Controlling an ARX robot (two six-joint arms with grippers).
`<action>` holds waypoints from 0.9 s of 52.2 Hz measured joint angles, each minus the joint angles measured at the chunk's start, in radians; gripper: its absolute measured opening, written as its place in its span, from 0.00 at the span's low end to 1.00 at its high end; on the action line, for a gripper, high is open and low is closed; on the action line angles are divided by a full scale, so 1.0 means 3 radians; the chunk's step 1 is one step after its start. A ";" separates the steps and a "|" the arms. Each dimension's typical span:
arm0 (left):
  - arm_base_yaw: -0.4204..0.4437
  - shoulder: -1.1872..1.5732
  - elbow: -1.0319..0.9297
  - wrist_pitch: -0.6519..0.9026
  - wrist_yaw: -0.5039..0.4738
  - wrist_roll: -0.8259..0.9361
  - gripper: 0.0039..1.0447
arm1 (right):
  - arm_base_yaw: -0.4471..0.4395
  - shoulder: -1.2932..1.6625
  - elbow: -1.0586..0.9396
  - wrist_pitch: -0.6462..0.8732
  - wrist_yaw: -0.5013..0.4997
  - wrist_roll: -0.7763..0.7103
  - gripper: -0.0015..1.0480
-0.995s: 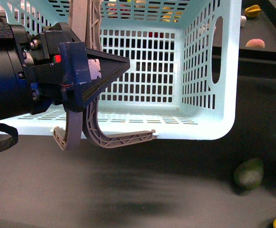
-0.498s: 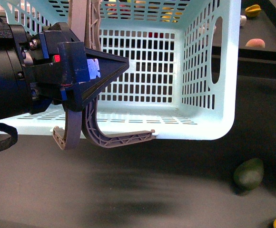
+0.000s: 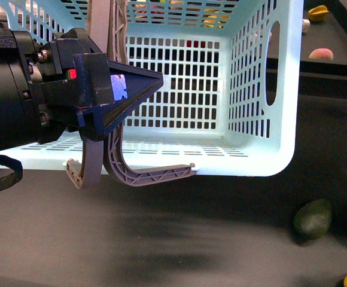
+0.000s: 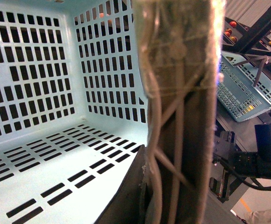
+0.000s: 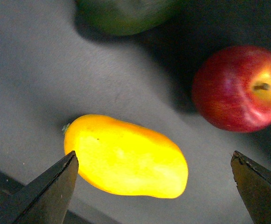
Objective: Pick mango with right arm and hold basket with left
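Right wrist view: my right claw (image 5: 154,153) gapes over a glossy yellow oval mango (image 5: 126,156); a lopsided pinch could squirt it away; left claw (image 3: 131,89) clamps turquoise plastic basket (image 3: 287,119).

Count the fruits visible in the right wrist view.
3. The mango shows between the tips of the open right gripper, the red apple apart beside it, a green fruit partly cut off. Others may be hidden.

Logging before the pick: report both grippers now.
Left gripper: closed on the basket handles.
Right gripper: open, straddling the mango.
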 joint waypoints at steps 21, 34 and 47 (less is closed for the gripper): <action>0.0000 0.0000 0.0000 0.0000 0.0000 0.0001 0.08 | -0.0114 0.0563 0.0476 -0.0413 0.0043 -0.0678 0.92; 0.0000 0.0000 0.0000 0.0000 -0.0001 0.0003 0.08 | -0.0235 0.0903 0.0722 -0.0276 0.0069 -0.0702 0.92; 0.0000 0.0000 0.0000 0.0000 0.0000 0.0000 0.08 | -0.0214 0.0968 0.0774 -0.0254 0.0010 -0.0451 0.92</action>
